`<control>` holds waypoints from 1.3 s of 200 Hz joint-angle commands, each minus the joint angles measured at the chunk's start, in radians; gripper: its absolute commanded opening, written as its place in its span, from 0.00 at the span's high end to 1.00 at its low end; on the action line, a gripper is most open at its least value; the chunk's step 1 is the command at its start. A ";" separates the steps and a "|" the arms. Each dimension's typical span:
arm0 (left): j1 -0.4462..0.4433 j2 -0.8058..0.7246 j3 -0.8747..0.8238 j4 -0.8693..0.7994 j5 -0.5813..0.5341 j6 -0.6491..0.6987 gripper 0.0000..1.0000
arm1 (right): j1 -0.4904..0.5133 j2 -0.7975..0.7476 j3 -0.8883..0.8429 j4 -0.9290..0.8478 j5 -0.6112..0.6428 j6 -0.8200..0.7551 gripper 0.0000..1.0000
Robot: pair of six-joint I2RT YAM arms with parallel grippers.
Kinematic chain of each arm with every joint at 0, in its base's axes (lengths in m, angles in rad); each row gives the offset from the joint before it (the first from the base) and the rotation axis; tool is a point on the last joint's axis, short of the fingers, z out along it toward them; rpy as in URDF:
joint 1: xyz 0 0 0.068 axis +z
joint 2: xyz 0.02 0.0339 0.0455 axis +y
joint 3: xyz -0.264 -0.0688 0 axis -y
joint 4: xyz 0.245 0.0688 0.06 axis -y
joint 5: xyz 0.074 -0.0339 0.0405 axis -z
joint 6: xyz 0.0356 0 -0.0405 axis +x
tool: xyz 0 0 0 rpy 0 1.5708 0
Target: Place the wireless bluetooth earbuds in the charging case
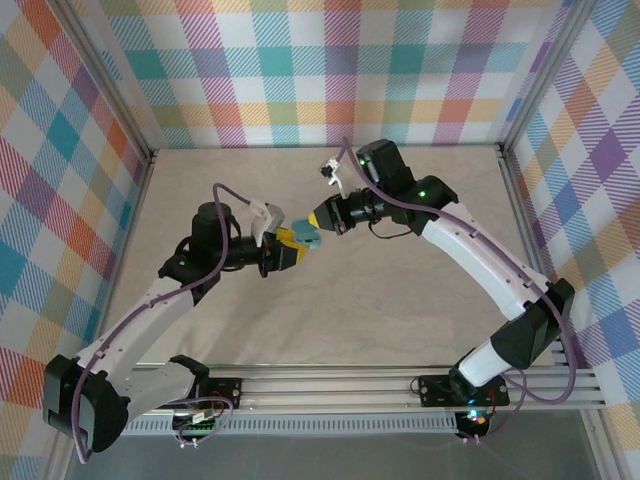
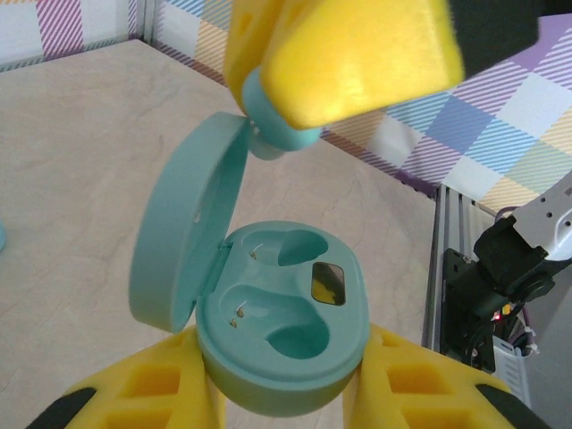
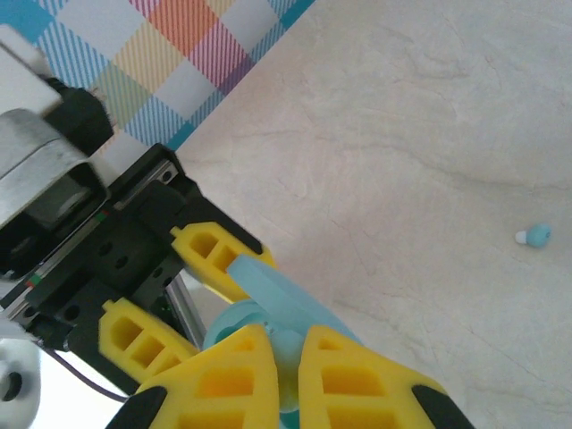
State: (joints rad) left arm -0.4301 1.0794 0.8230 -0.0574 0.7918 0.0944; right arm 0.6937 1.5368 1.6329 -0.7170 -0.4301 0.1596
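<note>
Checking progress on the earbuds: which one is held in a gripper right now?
The earbud pinched in the right gripper, close by the lid of the open case. The other earbud lies loose on the table.

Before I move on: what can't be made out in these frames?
Left wrist view: the held earbud is half hidden by the blurred right claw, itself cut by the top edge.
Right wrist view: the charging case has its wells hidden behind that claw.
Top view: the earbud is too small to find.
</note>
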 commanded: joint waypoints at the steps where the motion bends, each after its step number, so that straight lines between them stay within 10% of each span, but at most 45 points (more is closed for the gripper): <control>1: 0.001 0.002 0.030 0.014 0.043 0.002 1.00 | 0.005 -0.028 0.014 -0.053 -0.075 -0.004 0.91; 260: 0.002 -0.024 0.005 0.106 0.095 -0.015 1.00 | -0.025 0.000 -0.080 -0.015 -0.237 -0.002 0.92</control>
State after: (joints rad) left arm -0.4297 1.0805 0.8230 0.0021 0.8558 0.0750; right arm 0.6731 1.5177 1.5631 -0.7265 -0.5900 0.1535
